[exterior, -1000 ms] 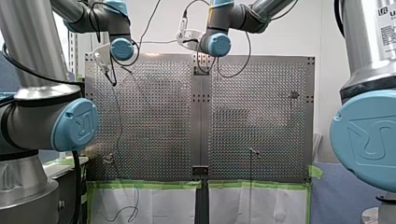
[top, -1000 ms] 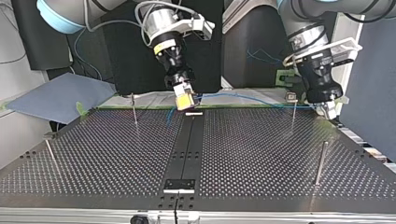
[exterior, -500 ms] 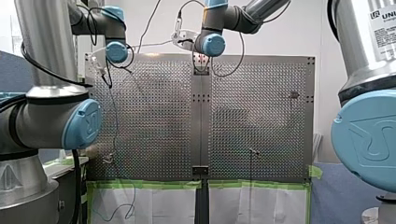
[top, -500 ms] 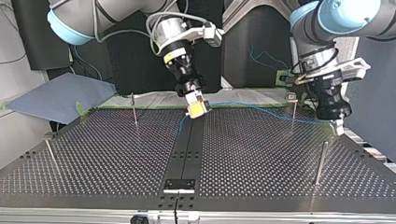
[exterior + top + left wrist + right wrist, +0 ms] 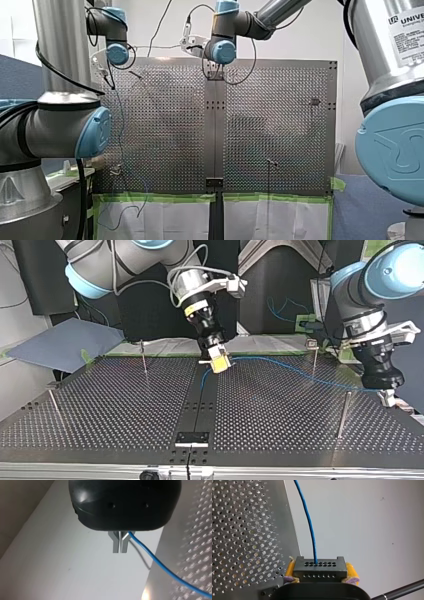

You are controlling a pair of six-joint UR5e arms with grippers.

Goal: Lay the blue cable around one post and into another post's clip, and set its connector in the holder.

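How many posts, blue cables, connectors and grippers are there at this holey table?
Posts: 4
Blue cable: 1
Connector: 1
Grippers: 2, left gripper and right gripper
Total: 8

Robotics lab — perforated table, green tape

The white label on my right arm starts with the letters "UNIVE" beside a small "UR" sign, its tiny lines are too small to read, and the big blue cap below shows a "UR" sign too.
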